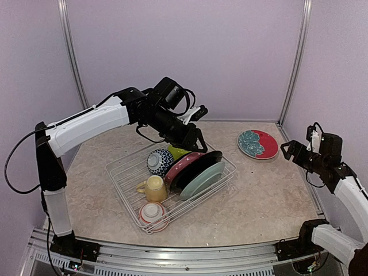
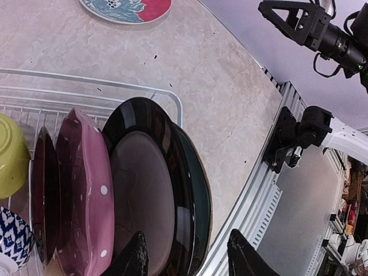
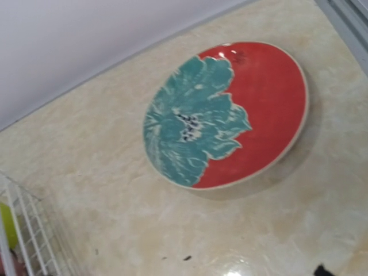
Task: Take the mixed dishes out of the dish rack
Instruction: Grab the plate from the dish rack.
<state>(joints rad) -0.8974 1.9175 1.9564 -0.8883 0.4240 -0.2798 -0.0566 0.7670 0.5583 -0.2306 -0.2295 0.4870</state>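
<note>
The white wire dish rack sits mid-table. It holds a teal plate, a black plate, a pink dotted plate, a blue-patterned bowl, a lime green bowl, a pale yellow mug and a red-white bowl. A dark red plate stands behind the pink one. My left gripper is open just above the rack, its fingers either side of the black plate's and teal plate's rims. My right gripper is open and empty.
A red plate with a teal flower lies flat on the table at the back right, just left of my right gripper; it fills the right wrist view. Purple walls close the back and sides. A metal rail runs along the near edge.
</note>
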